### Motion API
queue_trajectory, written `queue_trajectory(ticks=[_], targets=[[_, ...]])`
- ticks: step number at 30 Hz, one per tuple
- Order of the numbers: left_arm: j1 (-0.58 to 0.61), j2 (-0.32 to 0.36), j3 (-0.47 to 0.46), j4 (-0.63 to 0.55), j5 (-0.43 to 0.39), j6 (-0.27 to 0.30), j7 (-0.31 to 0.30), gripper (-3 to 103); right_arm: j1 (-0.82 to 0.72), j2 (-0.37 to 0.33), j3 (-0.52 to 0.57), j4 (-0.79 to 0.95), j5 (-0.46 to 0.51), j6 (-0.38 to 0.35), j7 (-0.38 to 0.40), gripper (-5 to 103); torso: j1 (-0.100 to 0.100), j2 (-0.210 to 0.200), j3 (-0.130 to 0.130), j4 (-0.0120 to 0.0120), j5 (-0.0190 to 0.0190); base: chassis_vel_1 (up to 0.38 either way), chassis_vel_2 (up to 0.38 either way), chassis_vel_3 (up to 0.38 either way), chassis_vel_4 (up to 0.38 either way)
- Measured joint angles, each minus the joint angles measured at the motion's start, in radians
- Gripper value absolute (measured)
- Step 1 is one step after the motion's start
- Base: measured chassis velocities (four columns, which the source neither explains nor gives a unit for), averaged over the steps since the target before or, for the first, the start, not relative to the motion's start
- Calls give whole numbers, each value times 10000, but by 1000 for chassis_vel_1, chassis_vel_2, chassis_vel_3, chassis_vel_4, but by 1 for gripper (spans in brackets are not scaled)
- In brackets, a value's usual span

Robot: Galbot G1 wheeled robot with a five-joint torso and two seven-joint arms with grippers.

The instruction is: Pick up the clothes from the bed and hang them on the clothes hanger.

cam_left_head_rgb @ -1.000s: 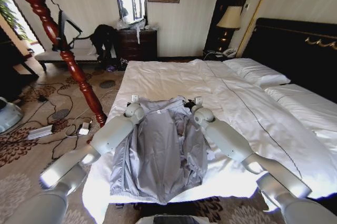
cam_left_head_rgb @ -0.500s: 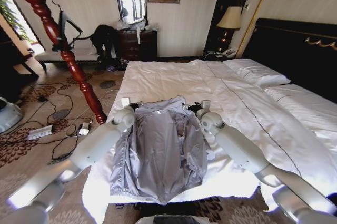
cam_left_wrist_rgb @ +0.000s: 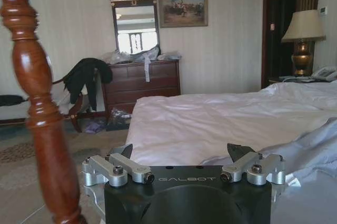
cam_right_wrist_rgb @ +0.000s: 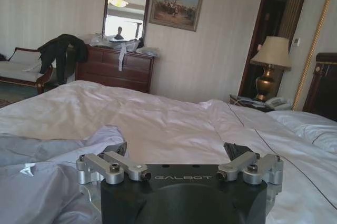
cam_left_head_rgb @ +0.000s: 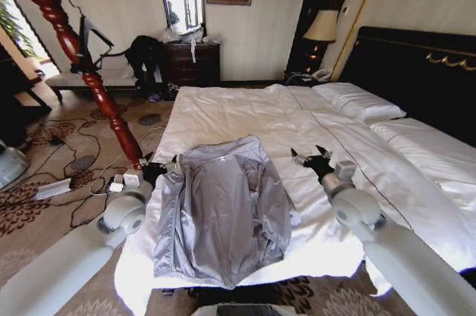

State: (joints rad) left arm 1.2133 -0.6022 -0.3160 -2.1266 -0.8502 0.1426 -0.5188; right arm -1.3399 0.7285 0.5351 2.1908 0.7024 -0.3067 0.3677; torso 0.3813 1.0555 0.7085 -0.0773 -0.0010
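The silvery-grey jacket (cam_left_head_rgb: pixel 227 212) lies spread flat, collar toward the headboard, at the foot edge of the bed (cam_left_head_rgb: pixel 245 111), with the left gripper (cam_left_head_rgb: pixel 154 169) and right gripper (cam_left_head_rgb: pixel 312 158) flanking its shoulders, both with jaws apart, having just let go of the jacket.

— That jacket (cam_left_head_rgb: pixel 227 212) looks like thin, crinkly cloth with a silvery sheen, lying at the foot edge of the bed (cam_left_head_rgb: pixel 245 111).

— Sheets are matt white cotton; the pole stand (cam_left_head_rgb: pixel 82 59) is glossy turned wood, reddish-brown.
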Motion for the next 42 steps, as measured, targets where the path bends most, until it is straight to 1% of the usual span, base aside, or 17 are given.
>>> queue_trajectory(ticks=[3,5,8,11,12,15,19,20,25,28,30,31,35,37,38,40,42], targets=[[1941,-225,-1459,-708,381,-184,282,100,-1034,466,442,621,-538,30,-25,100,1,0,1,5,6,0,0,0,0],[3133,-463,-2489,-1234,571,-494,775,100,-1900,876,861,1000,-981,33,-69,100,0,1,0,-3,16,0,0,0,0],[3543,-758,-3111,-1309,685,-697,1161,100,-2314,1005,1048,1158,-1105,-34,-75,100,0,0,1,-16,15,0,0,0,0],[3812,-1576,-3650,-1364,1182,-1150,1635,100,-2899,917,1687,1364,-1107,-118,-65,100,5,-1,3,-1,6,0,0,0,0],[3812,-1576,-3650,-1364,1182,-1150,1635,100,-2899,917,1687,1364,-1107,-118,-65,100,5,-1,3,-1,6,0,0,0,0],[3939,-2502,-3614,-1346,1852,-1558,1868,100,-3301,1249,2016,1382,-1311,-38,-180,100,5,-1,2,-14,15,0,0,0,0],[4037,-3006,-3286,-1213,2197,-1643,1873,100,-3357,1524,1987,1319,-1472,90,-344,100,5,-2,3,-4,8,0,0,0,0],[4270,-3235,-3094,-1320,2595,-1714,1818,100,-3588,1772,2025,1333,-1712,286,-500,100,8,-4,4,-1,7,0,0,0,0],[4532,-3188,-2876,-1993,2672,-1514,1578,100,-3773,1967,2045,1583,-1830,435,-636,100,3,-2,2,-6,11,0,0,0,0],[4356,-2779,-3057,-2364,2008,-1028,1176,100,-3680,2038,1951,1640,-1839,446,-629,100,5,-3,3,-4,5,0,0,0,0],[4261,-2354,-3352,-2591,1005,-494,845,100,-3687,2069,1917,1681,-1851,445,-610,100,6,-4,4,-4,10,0,0,0,0],[4079,-1806,-3779,-2647,164,-179,592,100,-3780,2106,1919,1767,-1867,446,-601,100,6,-3,4,-5,12,0,0,0,0],[3530,-1054,-4276,-2568,-741,35,319,100,-3947,2206,1987,1927,-1882,427,-582,100,5,-3,3,-8,6,0,0,0,0],[2850,-509,-4619,-2640,-1847,361,-252,100,-4045,2276,2090,2021,-1919,391,-550,100,6,-4,4,-9,6,0,0,0,0],[2850,-509,-4619,-2640,-1847,361,-252,100,-4045,2276,2090,2021,-1919,391,-550,100,6,-4,4,-9,6,0,0,0,0],[2693,-158,-5159,-2740,-2344,691,-781,100,-3933,2210,2052,1995,-1877,363,-509,100,6,-3,4,-15,10,0,0,0,0],[2726,155,-5817,-2808,-2954,1083,-1248,100,-3743,2065,1917,1883,-1800,327,-460,100,5,-4,4,0,8,0,0,0,0]])
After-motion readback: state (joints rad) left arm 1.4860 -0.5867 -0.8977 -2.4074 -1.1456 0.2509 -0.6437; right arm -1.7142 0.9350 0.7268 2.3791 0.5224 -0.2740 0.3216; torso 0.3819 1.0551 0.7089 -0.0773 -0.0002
